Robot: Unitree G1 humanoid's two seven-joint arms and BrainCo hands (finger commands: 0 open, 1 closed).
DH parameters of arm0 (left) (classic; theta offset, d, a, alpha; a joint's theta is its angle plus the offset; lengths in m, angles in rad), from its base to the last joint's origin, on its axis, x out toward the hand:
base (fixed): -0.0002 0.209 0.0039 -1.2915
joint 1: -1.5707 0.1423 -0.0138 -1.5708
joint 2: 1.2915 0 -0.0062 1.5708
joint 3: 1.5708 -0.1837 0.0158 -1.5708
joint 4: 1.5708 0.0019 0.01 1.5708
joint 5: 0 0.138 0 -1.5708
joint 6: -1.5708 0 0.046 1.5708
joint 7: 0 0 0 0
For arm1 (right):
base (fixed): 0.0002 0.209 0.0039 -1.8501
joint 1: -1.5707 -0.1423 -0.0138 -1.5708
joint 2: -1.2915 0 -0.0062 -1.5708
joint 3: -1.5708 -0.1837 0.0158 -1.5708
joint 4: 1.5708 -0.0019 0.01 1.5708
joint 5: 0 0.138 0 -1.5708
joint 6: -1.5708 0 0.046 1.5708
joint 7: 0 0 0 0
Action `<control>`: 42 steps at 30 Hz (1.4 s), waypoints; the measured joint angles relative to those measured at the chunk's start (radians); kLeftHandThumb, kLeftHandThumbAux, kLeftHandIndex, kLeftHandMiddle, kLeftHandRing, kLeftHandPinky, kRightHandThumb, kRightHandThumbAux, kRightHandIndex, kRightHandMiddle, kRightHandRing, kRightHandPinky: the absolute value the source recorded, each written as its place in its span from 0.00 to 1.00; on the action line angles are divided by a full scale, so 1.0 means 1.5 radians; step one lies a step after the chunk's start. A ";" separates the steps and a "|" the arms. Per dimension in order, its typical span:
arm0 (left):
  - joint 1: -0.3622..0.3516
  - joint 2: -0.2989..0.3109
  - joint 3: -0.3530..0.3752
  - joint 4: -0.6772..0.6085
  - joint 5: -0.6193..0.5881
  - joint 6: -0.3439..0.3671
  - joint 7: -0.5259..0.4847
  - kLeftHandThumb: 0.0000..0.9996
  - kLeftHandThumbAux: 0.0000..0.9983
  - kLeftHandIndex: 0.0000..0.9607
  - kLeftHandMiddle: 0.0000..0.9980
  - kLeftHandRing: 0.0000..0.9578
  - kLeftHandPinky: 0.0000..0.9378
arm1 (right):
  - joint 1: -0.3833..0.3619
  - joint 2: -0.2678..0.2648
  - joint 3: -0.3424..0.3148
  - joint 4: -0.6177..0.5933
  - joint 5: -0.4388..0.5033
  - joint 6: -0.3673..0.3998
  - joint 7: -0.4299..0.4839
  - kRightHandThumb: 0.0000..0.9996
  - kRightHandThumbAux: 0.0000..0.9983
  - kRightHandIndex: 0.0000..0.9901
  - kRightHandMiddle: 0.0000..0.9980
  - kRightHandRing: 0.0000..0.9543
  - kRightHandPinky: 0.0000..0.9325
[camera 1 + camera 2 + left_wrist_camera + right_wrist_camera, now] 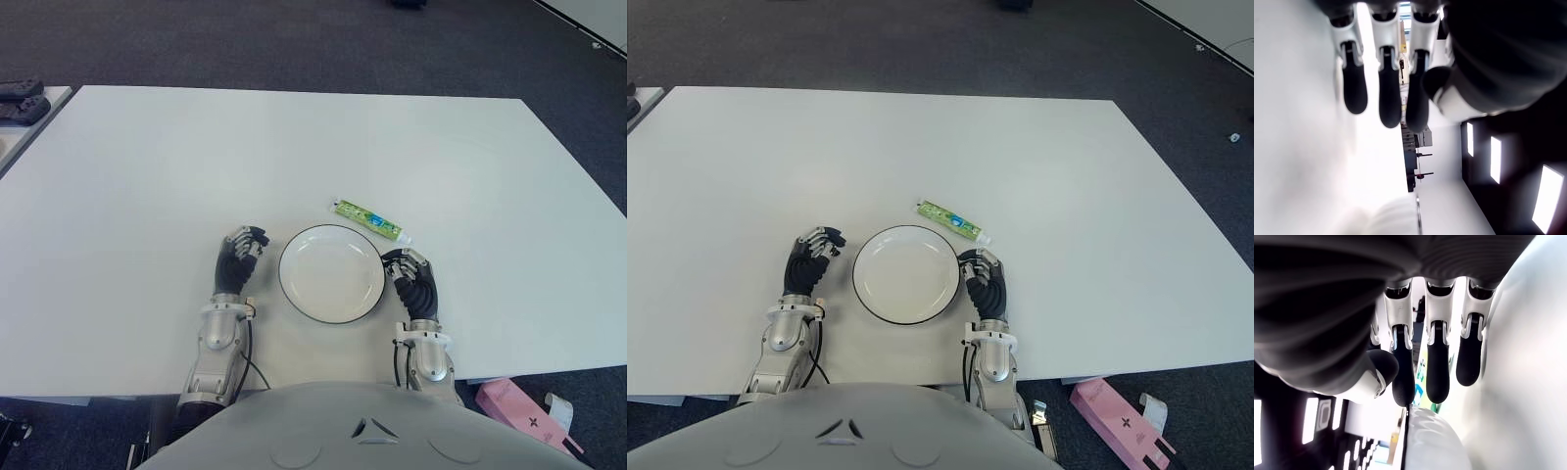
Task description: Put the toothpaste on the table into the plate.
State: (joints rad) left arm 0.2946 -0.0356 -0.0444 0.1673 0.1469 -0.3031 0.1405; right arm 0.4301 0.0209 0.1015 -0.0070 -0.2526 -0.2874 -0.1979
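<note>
A green and white toothpaste tube (368, 219) lies flat on the white table (176, 157), just behind the right side of a round white plate (331, 274) with a dark rim. The plate holds nothing. My right hand (409, 274) shows at the plate's right edge, a short way in front of the tube's cap end and apart from it. In the right wrist view its fingers (1432, 372) hang relaxed around nothing. My left hand (241, 257) shows left of the plate, its fingers (1383, 98) loosely curled and holding nothing.
The table's front edge runs well below my wrists. A pink box (519, 411) lies on the floor at the front right. Dark objects (22, 98) sit on a second surface at the far left.
</note>
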 measured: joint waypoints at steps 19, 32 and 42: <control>0.000 -0.003 0.000 -0.006 0.000 0.010 0.000 0.71 0.72 0.44 0.48 0.49 0.48 | 0.000 -0.001 0.003 0.009 0.010 -0.009 0.001 0.71 0.73 0.43 0.49 0.49 0.50; 0.000 -0.004 -0.001 -0.009 0.000 0.016 0.000 0.71 0.72 0.44 0.48 0.47 0.46 | -0.001 -0.002 0.003 0.018 0.015 -0.022 0.001 0.71 0.73 0.43 0.48 0.48 0.50; 0.002 -0.005 -0.001 -0.014 0.000 0.021 0.000 0.71 0.72 0.44 0.49 0.49 0.49 | -0.003 -0.002 0.002 0.023 0.009 -0.031 -0.009 0.71 0.73 0.43 0.48 0.49 0.48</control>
State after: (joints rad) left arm 0.2971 -0.0434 -0.0453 0.1466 0.1467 -0.2710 0.1406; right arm 0.4258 0.0184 0.1049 0.0282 -0.2399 -0.3343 -0.2109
